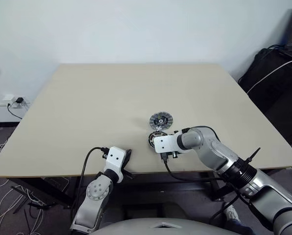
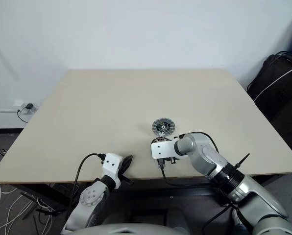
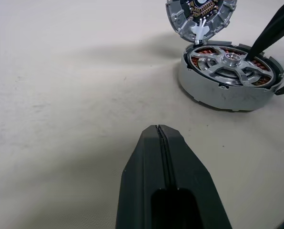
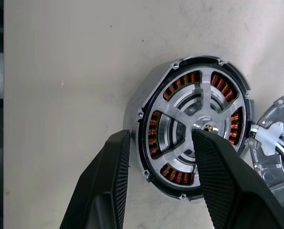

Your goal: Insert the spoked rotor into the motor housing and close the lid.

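Right wrist view looks straight down on the motor housing [image 4: 194,140], a squat round part lying flat on the beige table [image 4: 61,71]. The spoked rotor [image 4: 199,126] already sits inside it: silvery spokes run out from a small central hub, and copper-orange windings show through the gaps between them. No brand, label or writing can be read on any of the parts.

The right gripper [image 4: 158,157] hangs over the near-right part of the housing with its two black fingers about half open. One ribbed finger [image 4: 108,181] stands just outside the housing's rim, the other [image 4: 218,176] lies over the rotor close to the hub. Whether either finger actually touches the metal cannot be told, and nothing is clamped between them.

The lid [image 1: 160,119] lies on the table just beyond the housing, touching or nearly touching its far edge. In the left wrist view the lid [image 3: 201,16] appears tilted against the housing [image 3: 230,88], showing its inner face with a white connector.

The left gripper [image 3: 163,138] rests low at the near edge of the table, left of the housing and well apart from it. Its two black fingers are pressed together, a thin seam between them, and they hold nothing.
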### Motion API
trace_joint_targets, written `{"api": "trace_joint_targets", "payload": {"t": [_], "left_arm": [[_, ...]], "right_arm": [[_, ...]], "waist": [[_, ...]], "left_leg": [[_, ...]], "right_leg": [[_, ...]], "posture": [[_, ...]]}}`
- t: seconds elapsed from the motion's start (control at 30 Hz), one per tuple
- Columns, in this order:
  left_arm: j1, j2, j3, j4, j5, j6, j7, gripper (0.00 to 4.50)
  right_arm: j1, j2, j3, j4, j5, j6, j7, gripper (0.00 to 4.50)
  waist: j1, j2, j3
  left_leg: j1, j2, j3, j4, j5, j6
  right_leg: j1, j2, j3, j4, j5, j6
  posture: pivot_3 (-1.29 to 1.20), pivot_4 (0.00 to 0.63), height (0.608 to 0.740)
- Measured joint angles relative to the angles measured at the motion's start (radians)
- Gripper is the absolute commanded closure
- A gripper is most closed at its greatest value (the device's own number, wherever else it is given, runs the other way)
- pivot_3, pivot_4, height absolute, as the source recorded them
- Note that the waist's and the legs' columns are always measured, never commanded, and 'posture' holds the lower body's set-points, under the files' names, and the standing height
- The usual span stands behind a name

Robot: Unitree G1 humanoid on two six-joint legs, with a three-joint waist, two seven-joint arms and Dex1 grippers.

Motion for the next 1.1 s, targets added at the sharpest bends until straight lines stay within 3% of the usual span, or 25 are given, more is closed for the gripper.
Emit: {"api": "trace_joint_targets", "payload": {"t": [0.3, 0.4, 0.57, 0.9, 1.1], "left_arm": [[0.0, -0.003, 0.0, 0.0, -0.001, 0.0, 0.004, 4.5], [0.0, -0.004, 0.0, 0.0, -0.001, 0.0, 0.005, 4.5], [0.001, -0.006, 0.0, 0.0, -0.001, -0.001, 0.006, 4.5], [0.002, -0.012, 0.0, 0.0, -0.001, -0.001, 0.005, 4.5], [0.003, -0.014, 0.0, 0.0, -0.001, -0.002, 0.005, 4.5]], "right_arm": [[0.005, 0.0, 0.001, 0.033, -0.006, -0.022, 0.03, 2.3], [0.005, 0.0, 0.001, 0.039, -0.015, -0.037, 0.036, 2.91], [0.005, 0.001, -0.005, 0.044, -0.024, -0.056, 0.053, 4.36], [0.008, 0.016, -0.011, 0.059, -0.027, -0.053, 0.058, 4.39], [0.05, 0.072, -0.077, 0.058, -0.006, 0.029, 0.012, 4.39]], "waist": [[0.0, 0.0, 0.0], [0.0, 0.0, 0.0], [-0.002, -0.001, 0.0], [-0.003, -0.001, 0.001], [-0.005, -0.002, 0.001]], "left_leg": [[0.0, 0.0, 0.0, 0.0, 0.0, 0.0], [0.0, 0.0, 0.0, 0.0, 0.0, 0.0], [0.003, 0.001, 0.001, 0.0, 0.0, 0.0], [0.005, 0.002, 0.001, 0.0, 0.0, 0.0], [0.005, 0.002, 0.001, 0.0, 0.0, 0.0]], "right_leg": [[0.0, 0.0, 0.0, 0.0, 0.0, 0.0], [0.0, 0.0, 0.0, 0.0, 0.0, 0.0], [0.002, 0.0, 0.0, 0.0, 0.0, 0.001], [0.001, 0.0, 0.0, 0.0, -0.001, 0.003], [0.001, 0.0, 0.0, 0.001, -0.001, 0.002]], "posture": [[0.0, 0.0, 0.74], [0.0, 0.0, 0.74], [0.0, 0.0, 0.74], [0.0, 0.0, 0.74], [0.0, 0.0, 0.74]]}}
